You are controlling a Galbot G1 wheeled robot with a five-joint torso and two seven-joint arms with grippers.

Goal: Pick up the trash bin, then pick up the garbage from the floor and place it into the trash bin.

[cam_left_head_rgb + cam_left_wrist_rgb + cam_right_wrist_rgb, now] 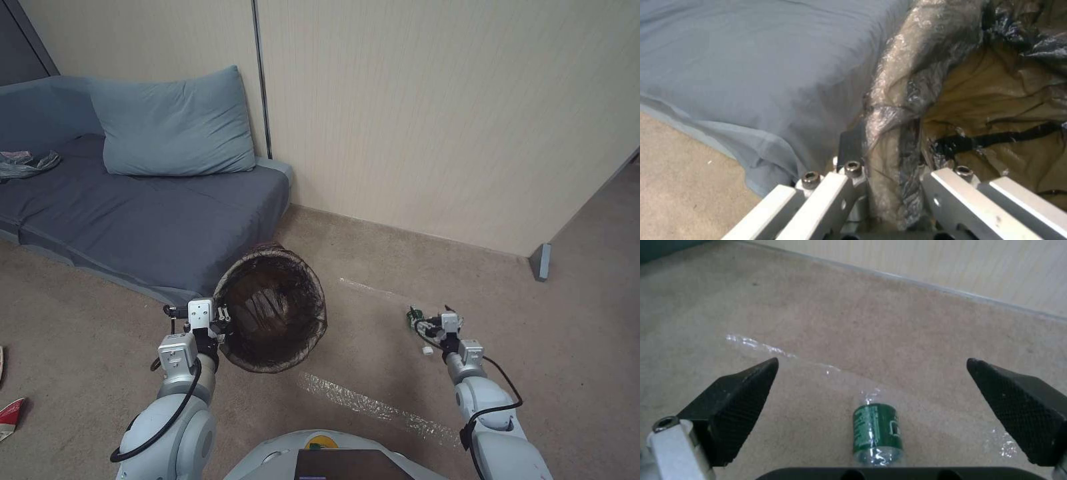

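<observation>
The trash bin (277, 310), lined with a dark bag, hangs tilted with its mouth toward the head camera. My left gripper (223, 328) is shut on its near-left rim. In the left wrist view the fingers (835, 190) pinch the bag-covered rim (889, 133). The garbage nearest me is a small green bottle (413, 317) lying on the carpet. My right gripper (430, 325) hovers low over it, open. From the right wrist the bottle (876, 430) lies between the spread black fingertips (742, 406). A white scrap (427, 350) lies beside the gripper.
A grey sofa (147, 220) with a blue pillow (173, 127) stands just behind the bin. The beige wall (433, 120) runs along the back. Red-and-white shoes lie at the far left. Shiny tape strips (373, 403) cross the carpet.
</observation>
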